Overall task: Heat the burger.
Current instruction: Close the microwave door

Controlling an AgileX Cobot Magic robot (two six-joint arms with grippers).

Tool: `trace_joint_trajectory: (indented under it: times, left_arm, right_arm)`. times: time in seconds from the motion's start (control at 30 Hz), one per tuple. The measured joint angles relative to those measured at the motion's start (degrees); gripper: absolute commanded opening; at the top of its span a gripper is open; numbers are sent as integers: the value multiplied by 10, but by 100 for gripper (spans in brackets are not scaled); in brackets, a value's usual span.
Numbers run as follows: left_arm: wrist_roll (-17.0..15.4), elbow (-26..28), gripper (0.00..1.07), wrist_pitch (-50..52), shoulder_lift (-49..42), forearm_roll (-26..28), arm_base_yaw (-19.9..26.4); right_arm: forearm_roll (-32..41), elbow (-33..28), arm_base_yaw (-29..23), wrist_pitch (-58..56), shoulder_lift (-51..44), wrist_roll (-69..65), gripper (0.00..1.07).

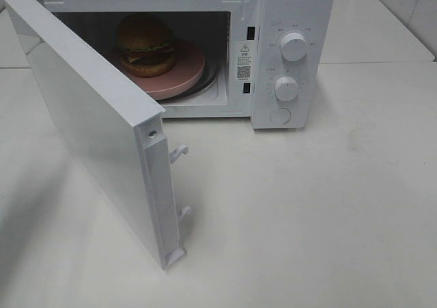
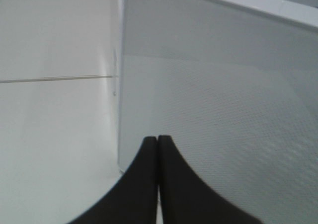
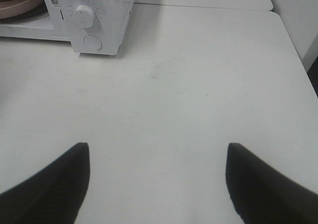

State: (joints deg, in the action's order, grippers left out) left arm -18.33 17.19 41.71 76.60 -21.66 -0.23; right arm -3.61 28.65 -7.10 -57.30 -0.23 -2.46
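The burger sits on a pink plate inside the white microwave, whose door swings wide open toward the front left. Neither gripper shows in the high view. In the left wrist view, my left gripper is shut with nothing between its fingertips, close against the door's flat outer face. My right gripper hangs open and empty over the bare table, off to the front right of the microwave. An edge of the pink plate shows there.
The microwave front carries two round knobs and a round button. Latch hooks stick out from the door's free edge. White table stretches in front and to the right; a wall rises at the back right.
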Motion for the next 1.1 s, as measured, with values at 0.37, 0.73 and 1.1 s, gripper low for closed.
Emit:
trace_joint_trajectory:
  times: [0.37,0.73,1.1]
  left_arm:
    - [62,1,0,81,88,115,-135]
    - [76,7,0,103,124,179,-211]
    - [76,72,0,107,180,202,-268]
  right_arm:
    - [0,0,0,0,0,0,74]
    - [0,0,0,0,0,0,74]
    - [0,0,0,0,0,0,74]
